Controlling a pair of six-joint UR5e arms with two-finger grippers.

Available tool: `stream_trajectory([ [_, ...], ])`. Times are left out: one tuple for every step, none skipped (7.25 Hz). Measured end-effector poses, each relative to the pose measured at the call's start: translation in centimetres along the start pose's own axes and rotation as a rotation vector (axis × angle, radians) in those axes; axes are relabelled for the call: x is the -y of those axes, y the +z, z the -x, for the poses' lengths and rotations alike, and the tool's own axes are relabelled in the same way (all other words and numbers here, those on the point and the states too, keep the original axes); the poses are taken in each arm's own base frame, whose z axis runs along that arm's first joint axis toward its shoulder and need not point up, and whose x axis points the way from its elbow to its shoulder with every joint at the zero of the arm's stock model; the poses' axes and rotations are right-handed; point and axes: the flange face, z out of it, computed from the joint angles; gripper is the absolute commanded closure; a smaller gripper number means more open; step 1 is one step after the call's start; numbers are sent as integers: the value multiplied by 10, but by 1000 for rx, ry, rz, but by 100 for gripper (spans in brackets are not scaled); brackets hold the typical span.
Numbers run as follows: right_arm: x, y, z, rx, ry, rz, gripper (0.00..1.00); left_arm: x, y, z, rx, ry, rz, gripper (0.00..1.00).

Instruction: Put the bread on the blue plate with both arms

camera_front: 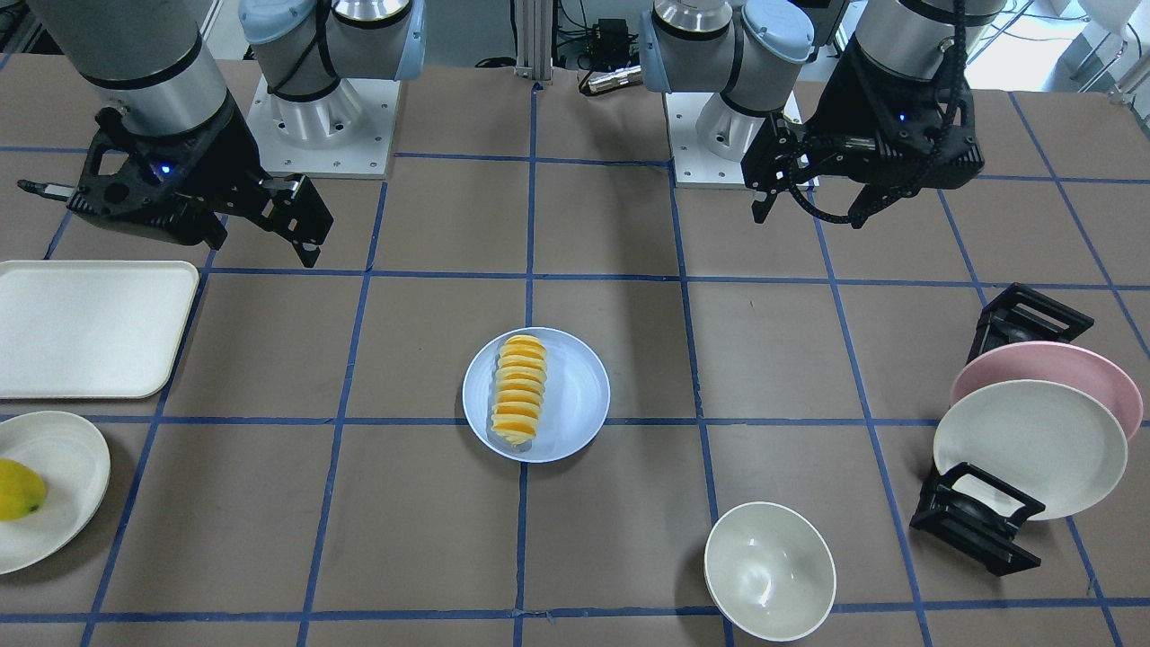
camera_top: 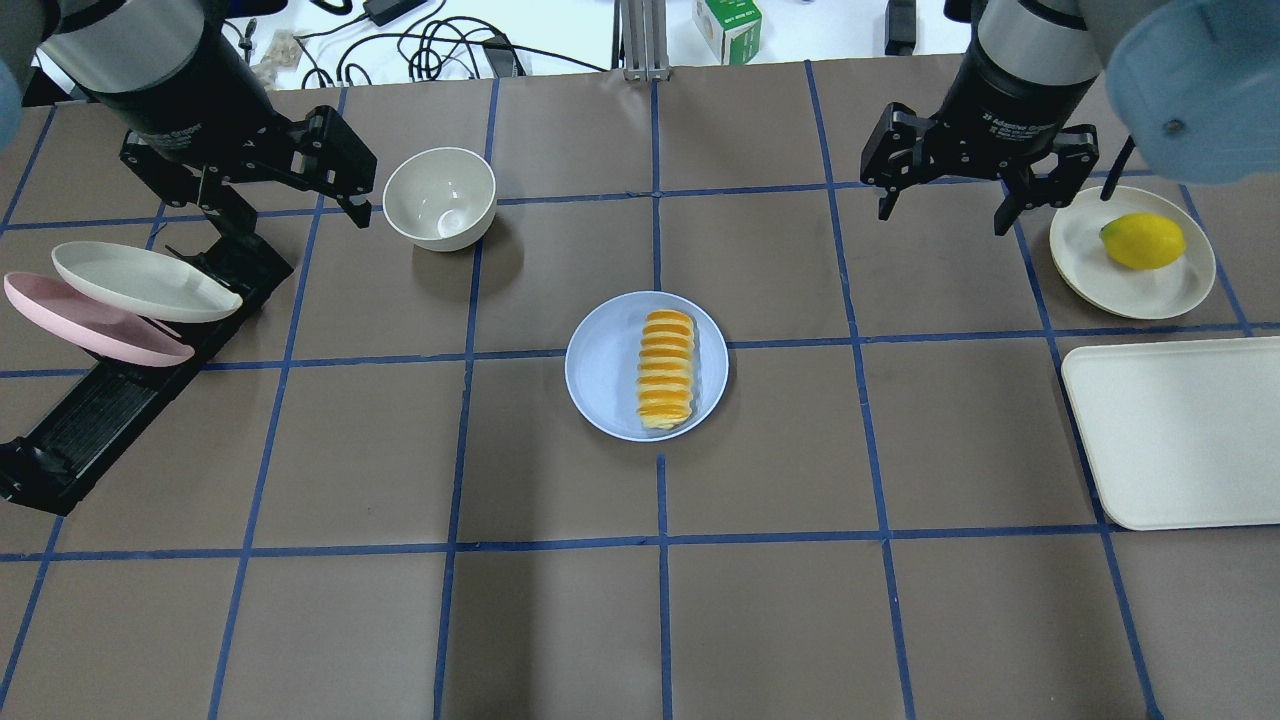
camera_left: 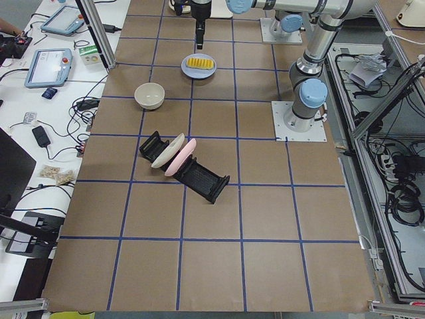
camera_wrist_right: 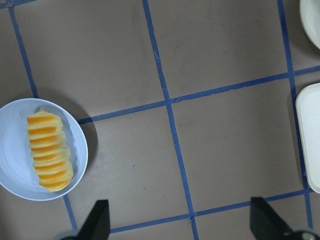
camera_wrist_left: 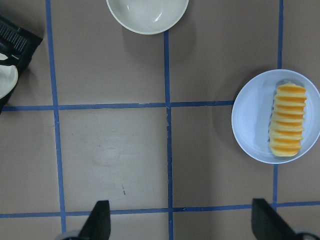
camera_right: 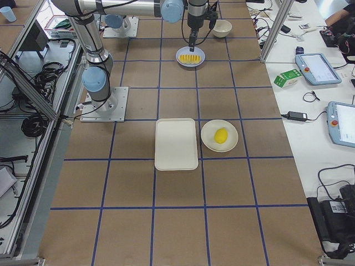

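The bread (camera_top: 667, 370), a ridged yellow-orange loaf, lies lengthwise on the blue plate (camera_top: 605, 365) at the table's middle. It also shows in the front view, bread (camera_front: 519, 391) on plate (camera_front: 579, 395), and in both wrist views: bread (camera_wrist_left: 287, 119) on plate (camera_wrist_left: 252, 120), and bread (camera_wrist_right: 47, 150) on plate (camera_wrist_right: 12, 160). My left gripper (camera_top: 295, 215) is open and empty, raised well to the plate's far left. My right gripper (camera_top: 945, 220) is open and empty, raised well to the plate's far right. Neither touches the bread.
A cream bowl (camera_top: 440, 195) stands near the left gripper. A black rack (camera_top: 120, 400) at the left holds a pink plate (camera_top: 90, 325) and a cream plate (camera_top: 145, 285). At the right are a yellow lemon (camera_top: 1143, 240) on a cream plate (camera_top: 1100, 275) and a cream tray (camera_top: 1180, 430).
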Motion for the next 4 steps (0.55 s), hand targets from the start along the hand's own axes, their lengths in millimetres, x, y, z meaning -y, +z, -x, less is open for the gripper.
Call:
stream_trajectory([
  [-1, -4, 0, 2, -5, -8, 0, 1, 2, 0, 1, 0, 5, 0],
  [-3, -6, 0, 4, -7, -13, 0, 2, 4, 1, 10, 1, 11, 0],
  [-4, -7, 0, 4, -8, -15, 0, 5, 7, 3, 24, -4, 14, 0],
  [-5, -7, 0, 3, -9, -14, 0, 7, 9, 4, 30, -12, 14, 0],
])
